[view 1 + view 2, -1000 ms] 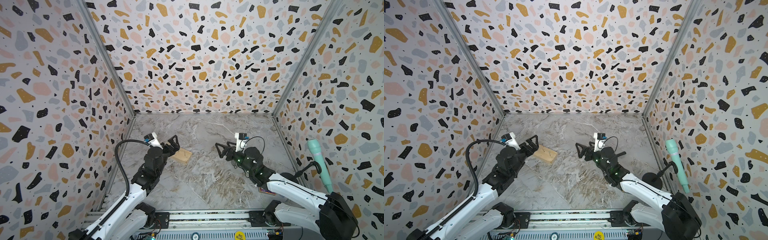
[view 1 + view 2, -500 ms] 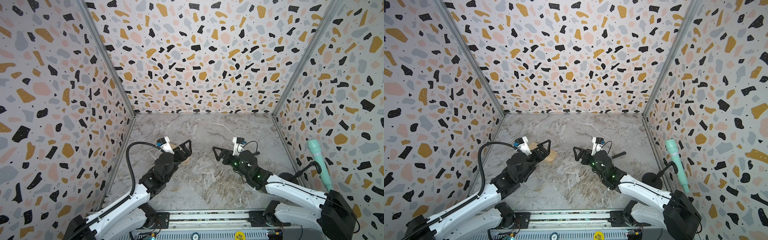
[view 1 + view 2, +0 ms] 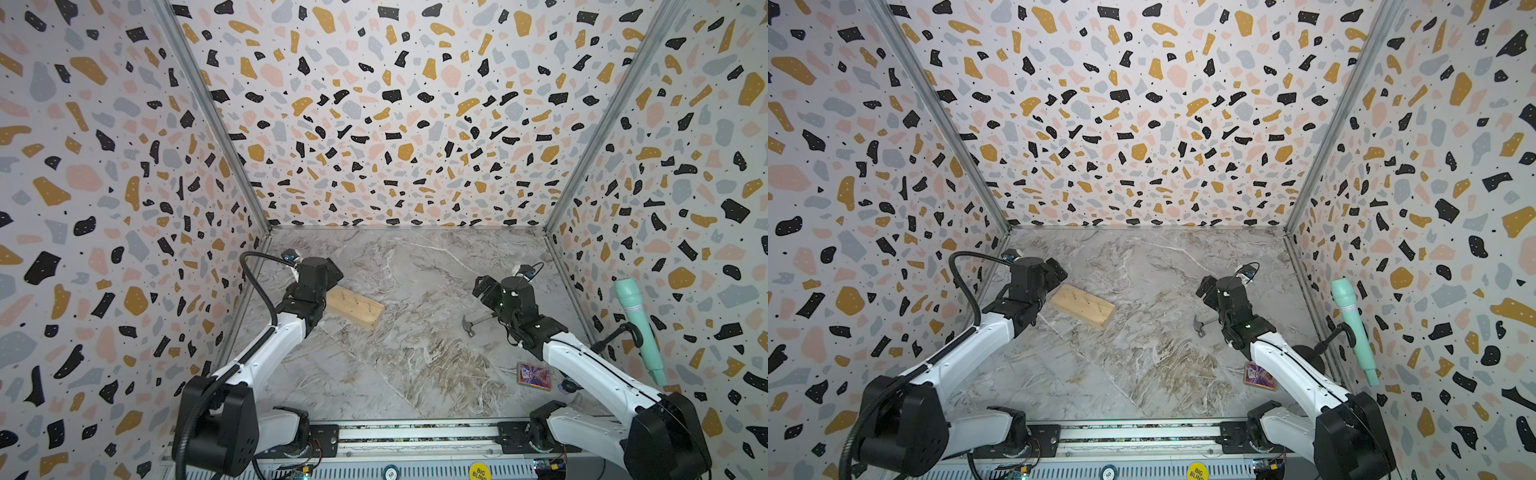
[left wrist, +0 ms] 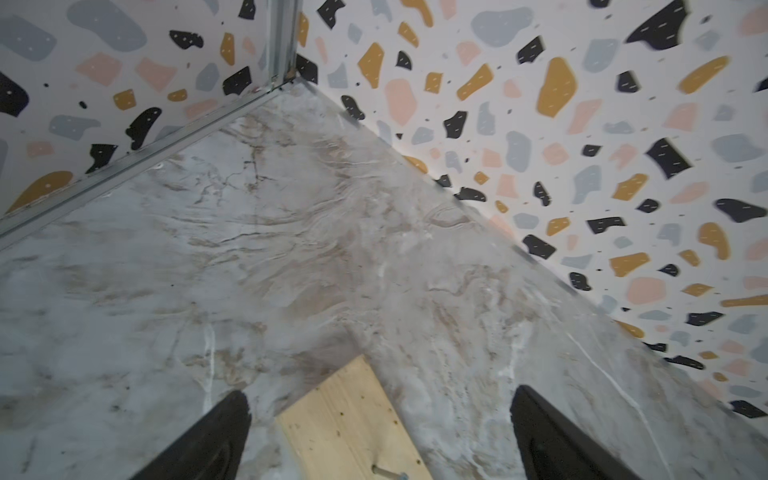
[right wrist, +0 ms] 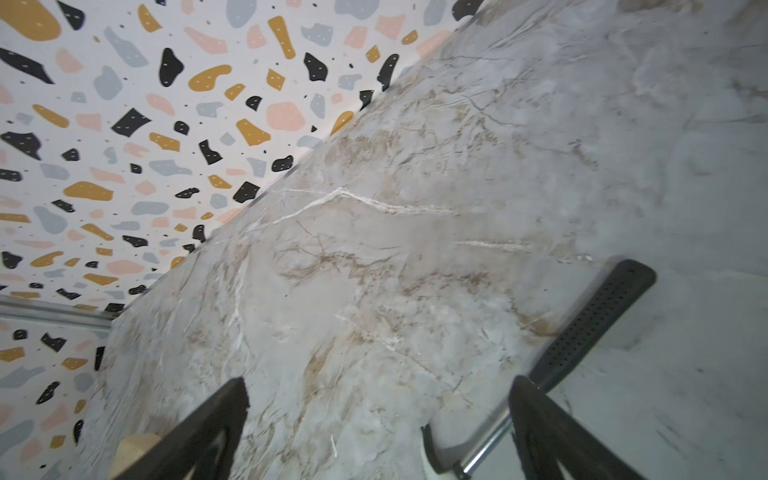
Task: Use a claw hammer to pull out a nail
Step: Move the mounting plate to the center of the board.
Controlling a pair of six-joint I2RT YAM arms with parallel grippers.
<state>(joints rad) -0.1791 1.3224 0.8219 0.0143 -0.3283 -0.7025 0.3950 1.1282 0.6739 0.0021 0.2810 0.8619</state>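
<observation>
The claw hammer [image 3: 471, 325] [image 3: 1201, 326] lies on the marble table, silvery head toward the middle; my right arm covers its handle in both top views. In the right wrist view the black handle [image 5: 598, 320] passes beside one finger. My right gripper [image 3: 482, 286] [image 3: 1204, 286] [image 5: 376, 388] hangs open above it, holding nothing. A pale wooden block [image 3: 355, 307] [image 3: 1084, 305] [image 4: 345, 419] carries small upright nails; one nail [image 4: 388, 473] shows in the left wrist view. My left gripper [image 3: 330, 270] [image 3: 1054, 268] [image 4: 379, 397] stands open over the block's left end.
A mint-green cylinder [image 3: 636, 324] [image 3: 1354, 328] on a black stand leans by the right wall. A small colourful card [image 3: 534, 376] [image 3: 1260, 376] lies at the front right. Patterned walls close in three sides; a metal rail [image 3: 415, 436] runs along the front.
Both arms have drawn back toward their own sides. The left gripper moved left and uncovered most of the block; the right gripper moved right, over the hammer. Both stay open.
</observation>
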